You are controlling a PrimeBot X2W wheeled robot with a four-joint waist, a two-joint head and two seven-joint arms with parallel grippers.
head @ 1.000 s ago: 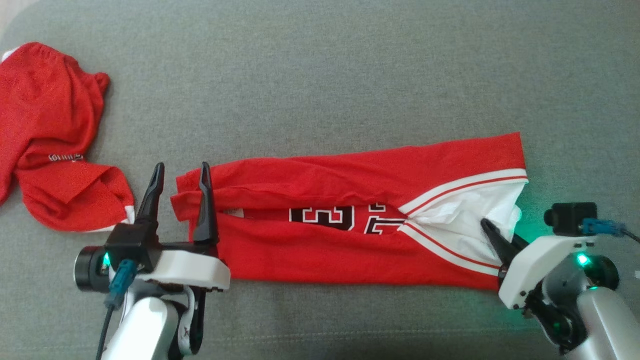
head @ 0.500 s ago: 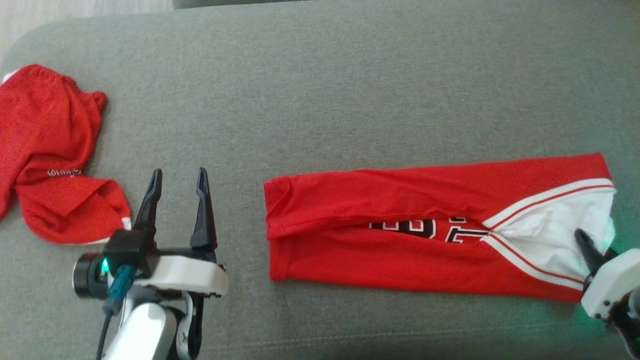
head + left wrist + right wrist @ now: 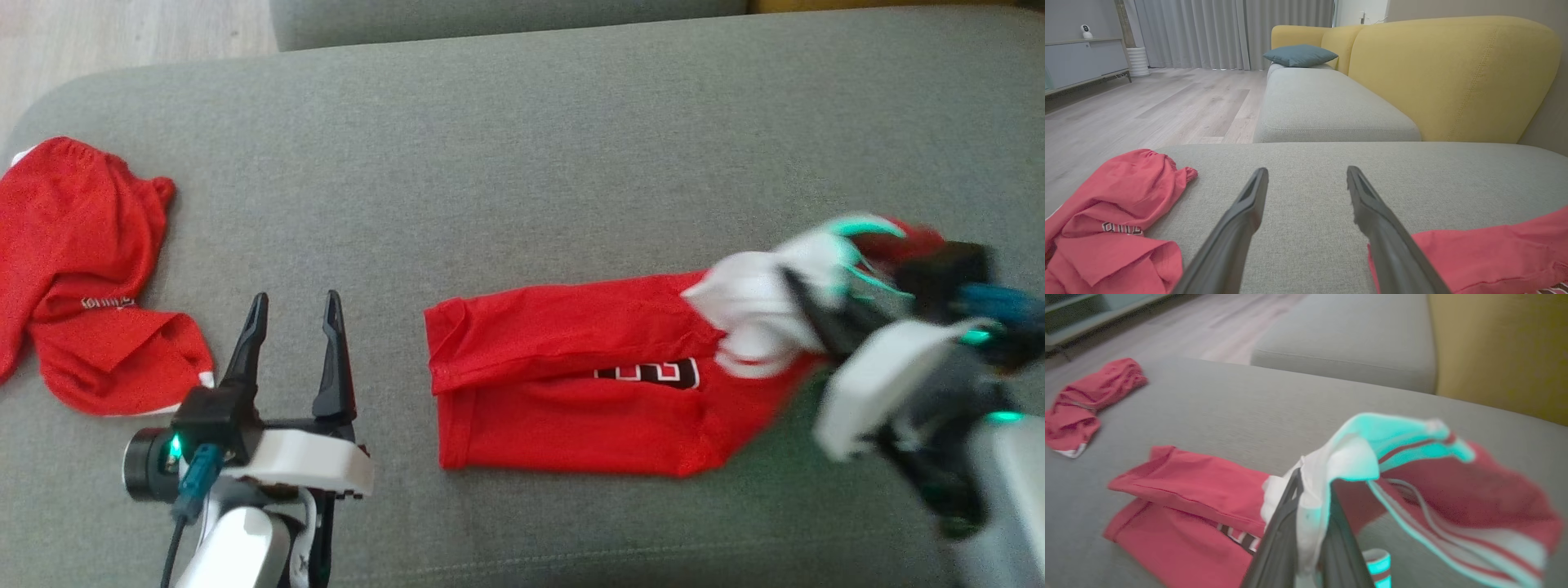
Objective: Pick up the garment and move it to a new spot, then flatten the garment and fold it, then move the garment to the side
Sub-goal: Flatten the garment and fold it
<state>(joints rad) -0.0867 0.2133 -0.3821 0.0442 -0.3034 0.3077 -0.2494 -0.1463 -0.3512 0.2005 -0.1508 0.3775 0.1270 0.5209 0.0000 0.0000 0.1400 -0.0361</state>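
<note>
Roughly midway: jersey (image 3: 563, 392) right of red cloth (image 3: 82, 269), long sides folded in. Right hand (image 3: 1310, 506) clamps its white end, lifted, probably cross-folding (blurred). Left hand (image 3: 295, 298) spread, empty, between red cloth and jersey. Move aside not yet done.

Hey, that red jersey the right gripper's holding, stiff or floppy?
Likely floppy: the jersey droops around the right gripper pinching its white end. Probably light: one pinch holds that end up. It may drag, since the rest lies on the sofa.
</note>
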